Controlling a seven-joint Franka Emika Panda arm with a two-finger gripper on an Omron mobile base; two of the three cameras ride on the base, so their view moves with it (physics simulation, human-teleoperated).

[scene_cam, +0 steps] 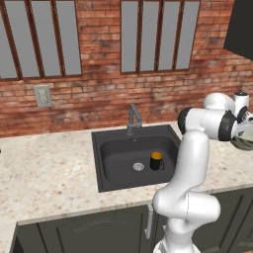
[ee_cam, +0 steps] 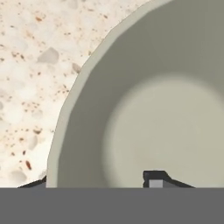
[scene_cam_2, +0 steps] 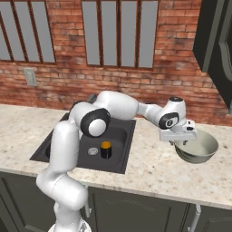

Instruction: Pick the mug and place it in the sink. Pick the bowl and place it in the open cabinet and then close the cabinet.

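The pale grey-green bowl (scene_cam_2: 199, 150) sits on the counter right of the sink, and it fills the hand view (ee_cam: 166, 109). My gripper (scene_cam_2: 180, 141) hangs over the bowl's near-left rim, jaws apart and straddling the wall. One fingertip (ee_cam: 154, 179) is inside the bowl; the other (ee_cam: 33, 183) is outside the rim. The black mug (scene_cam: 156, 160) with its orange inside stands upright in the black sink (scene_cam: 113, 148), right of the silver drain; it also shows in the right base view (scene_cam_2: 105, 149). The dark upper cabinet (scene_cam_2: 217, 45) hangs above and right of the bowl.
A grey faucet (scene_cam: 133, 117) rises behind the basin. Speckled counter (scene_cam: 44, 168) stretches left of the sink, with a wall outlet (scene_cam: 43, 96) on the brick wall above it. Dark lower cabinets (scene_cam: 99, 230) run under the counter edge.
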